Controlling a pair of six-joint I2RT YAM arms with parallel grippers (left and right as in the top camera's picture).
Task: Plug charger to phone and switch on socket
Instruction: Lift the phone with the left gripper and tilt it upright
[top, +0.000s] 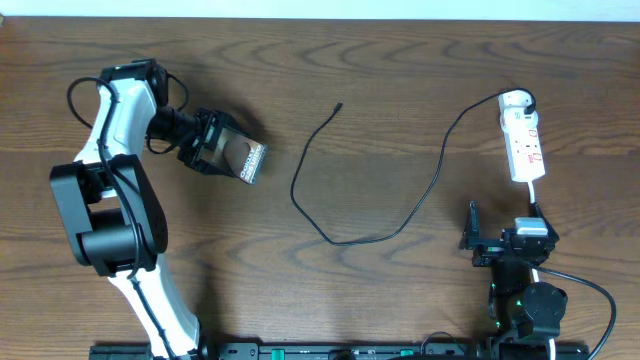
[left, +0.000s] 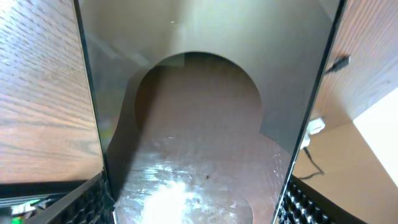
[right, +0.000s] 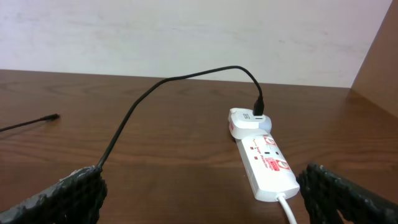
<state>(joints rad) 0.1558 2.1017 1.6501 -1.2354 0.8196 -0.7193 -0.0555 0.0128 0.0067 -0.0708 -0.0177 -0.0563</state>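
Much of the phone (top: 246, 160) was hidden inside the left tool (top: 222, 147), and the wrist view cut its glossy face off at both ends. Its long axis ran 10 to 4 o'clock, label strip at 4. That tool was clamped on its long edges, seemingly clear of the counter (top: 400, 60). The charger (top: 293, 185) tip lay loose, pointing to 1 o'clock. The socket (top: 523, 140) lay 12 to 6. The right tool (right: 205, 196) gaped wide, empty.

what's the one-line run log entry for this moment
left end effector: shut on phone | right end effector: open by socket | charger: tip loose on table, not in phone
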